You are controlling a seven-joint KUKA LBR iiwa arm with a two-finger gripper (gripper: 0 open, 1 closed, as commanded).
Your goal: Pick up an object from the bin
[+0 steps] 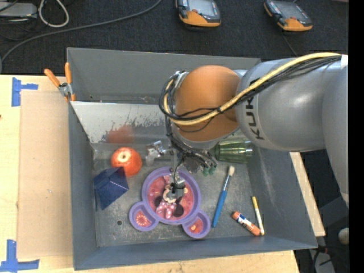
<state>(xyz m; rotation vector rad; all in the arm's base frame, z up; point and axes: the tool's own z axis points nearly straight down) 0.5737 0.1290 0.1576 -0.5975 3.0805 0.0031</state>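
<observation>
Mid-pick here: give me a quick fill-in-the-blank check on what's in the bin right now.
1. The gripper is over the ____ mouse-head-shaped dish.
2. The paintbrush right of that dish has a ____ handle.
3. The bottle lying below the arm is ____.
4. The red apple lies to the dish's upper ____ in the camera view.

Missing words: purple; blue; green; left.

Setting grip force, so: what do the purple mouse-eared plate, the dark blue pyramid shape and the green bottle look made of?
Purple plate, under the tool: hard moulded plastic, likely; smooth, printed centre. Dark blue pyramid: matt, with flat creased faces, perhaps folded paper or soft foam; can't tell. Green bottle: see-through and glossy, glass or clear plastic.
</observation>
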